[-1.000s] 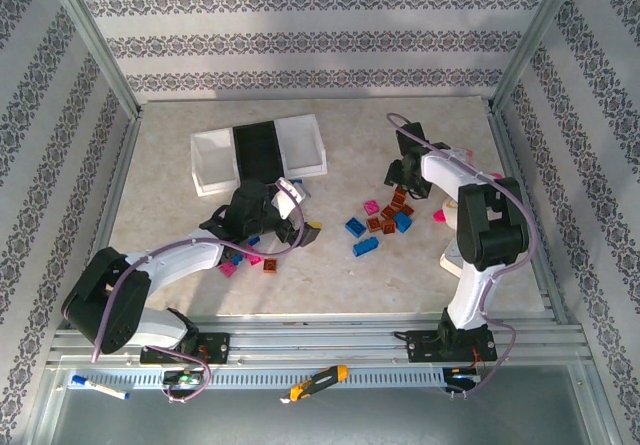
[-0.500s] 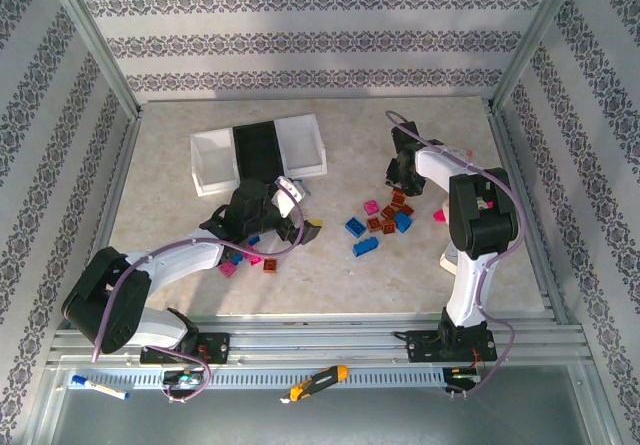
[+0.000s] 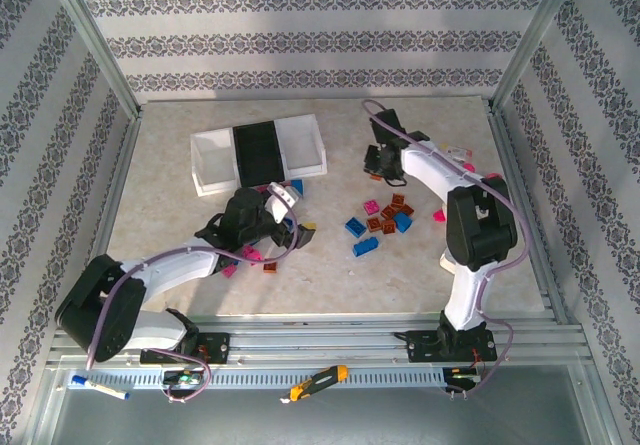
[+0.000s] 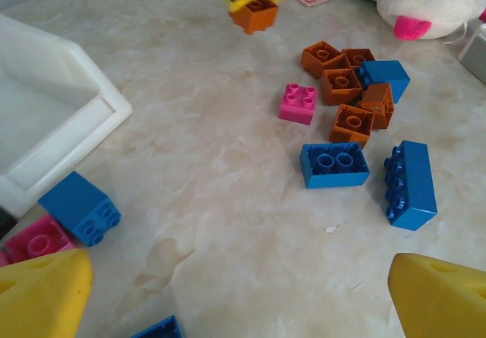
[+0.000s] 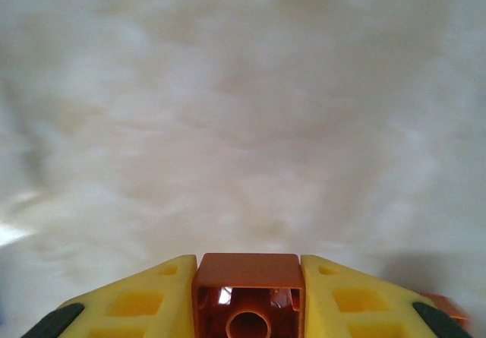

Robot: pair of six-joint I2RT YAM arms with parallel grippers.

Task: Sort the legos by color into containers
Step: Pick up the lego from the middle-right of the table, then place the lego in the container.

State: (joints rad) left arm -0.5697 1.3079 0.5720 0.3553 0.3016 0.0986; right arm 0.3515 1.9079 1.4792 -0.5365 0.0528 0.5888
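My right gripper (image 3: pixel 377 168) hangs above the table right of the trays, shut on a brown-orange lego (image 5: pixel 248 296) that sits between its yellow fingers (image 5: pixel 144 300); the same lego (image 4: pixel 254 13) shows in the left wrist view. The three containers stand in a row: white tray (image 3: pixel 213 160), black tray (image 3: pixel 258 153), white tray (image 3: pixel 303 145). My left gripper (image 3: pixel 295 210) is open over bare table, yellow fingertips (image 4: pixel 42 296) wide apart. Loose legos lie ahead of it: a pink one (image 4: pixel 298 103), brown ones (image 4: pixel 342 87), blue ones (image 4: pixel 334 164).
More legos lie under my left arm: pink (image 3: pixel 250 255), brown (image 3: pixel 270 263), blue (image 4: pixel 80 207). A plush toy (image 4: pixel 425 0) and a small packet (image 3: pixel 455 152) sit at the right, by the right arm. Patterned walls enclose the table.
My right gripper has shut on a brown-orange lego, lifted it off the pile and moved left and back toward the trays. My left arm has shifted slightly.
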